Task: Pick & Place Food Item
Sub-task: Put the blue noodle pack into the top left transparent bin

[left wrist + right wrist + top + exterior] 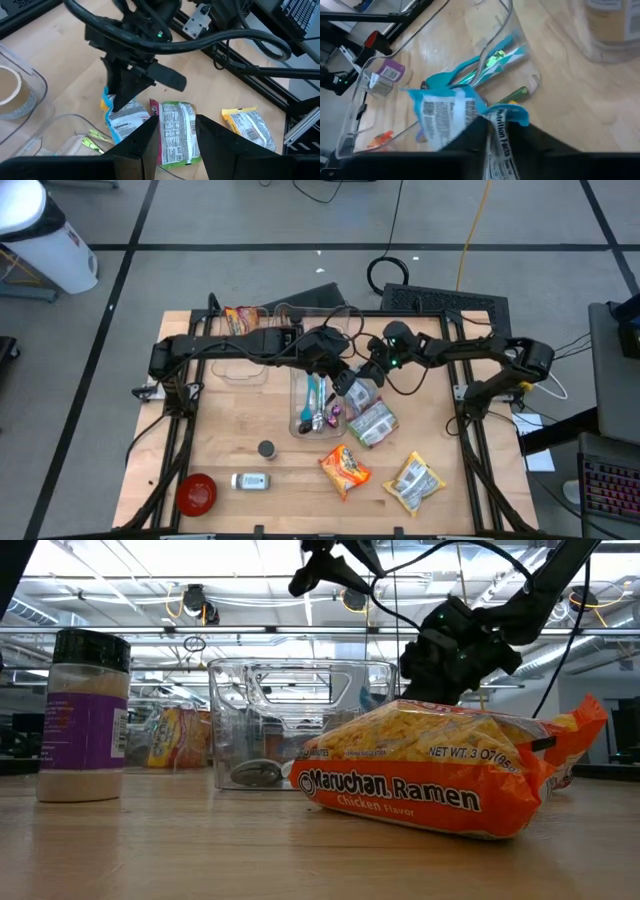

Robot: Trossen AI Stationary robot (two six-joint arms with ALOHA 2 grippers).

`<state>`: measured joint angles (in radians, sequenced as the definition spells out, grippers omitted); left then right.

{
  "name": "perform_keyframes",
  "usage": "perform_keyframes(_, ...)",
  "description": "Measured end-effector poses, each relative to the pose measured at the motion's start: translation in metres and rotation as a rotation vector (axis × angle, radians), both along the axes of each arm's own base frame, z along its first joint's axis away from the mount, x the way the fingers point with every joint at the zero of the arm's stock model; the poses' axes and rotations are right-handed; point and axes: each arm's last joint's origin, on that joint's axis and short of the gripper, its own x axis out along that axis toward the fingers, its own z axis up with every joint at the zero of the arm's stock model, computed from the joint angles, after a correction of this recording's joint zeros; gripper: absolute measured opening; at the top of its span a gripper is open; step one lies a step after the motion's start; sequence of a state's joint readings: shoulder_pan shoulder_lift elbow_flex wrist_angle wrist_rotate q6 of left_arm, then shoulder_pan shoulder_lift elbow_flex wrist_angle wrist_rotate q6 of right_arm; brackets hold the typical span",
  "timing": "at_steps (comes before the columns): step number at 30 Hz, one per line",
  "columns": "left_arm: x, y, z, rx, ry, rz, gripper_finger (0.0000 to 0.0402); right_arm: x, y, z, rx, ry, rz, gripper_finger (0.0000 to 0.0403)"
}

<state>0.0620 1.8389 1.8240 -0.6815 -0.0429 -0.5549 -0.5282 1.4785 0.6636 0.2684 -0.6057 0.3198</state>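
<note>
Snack packet (357, 394) in blue and white sits at the table's centre, just beside the clear bin (312, 402) of utensils, pinched at its edge by my right gripper (347, 384), seen from above. My left gripper (322, 352) hangs over the bin's far end, close to the right one. A green-labelled packet (374, 424) lies touching the blue one on its near side; a Maruchan Ramen pack (344, 469), a yellowish packet (415, 483), a red bowl (196, 493), a small jar (250, 480) and a dark cap (266, 448) lie nearer the front edge.

From table height, I see the ramen pack (445, 782) filling the foreground, the clear bin (300, 720) behind it and a purple-labelled spice jar (86, 718) upright to one side; dark arm parts hang above.

My left wrist camera shows its own fingers (142, 145) parted narrowly with nothing between them, and beyond them the right gripper (116, 102) clamped on the blue packet (122, 118) beside the green one (176, 131).

My right wrist camera shows the fingers closed on the crumpled blue packet (455, 112), with teal utensils (470, 70) in the bin (507, 20) beyond.
</note>
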Motion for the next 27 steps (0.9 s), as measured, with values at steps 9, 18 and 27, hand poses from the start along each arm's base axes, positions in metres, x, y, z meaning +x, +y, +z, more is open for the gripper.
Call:
perform_keyframes(9,0.0,0.003,0.001,0.006,-0.008,0.002,0.0134,-0.012,0.007,0.038,-0.062,-0.118,-0.008,0.0003)
perform_keyframes(18,0.002,0.002,0.005,0.031,-0.05,0.029,0.0134,-0.038,0.031,0.1,-0.189,-0.339,-0.1,0.0001)
perform_keyframes(27,0.006,0.003,0.01,0.097,-0.105,0.036,0.0134,-0.043,0.047,0.11,-0.165,-0.372,-0.098,0.0)
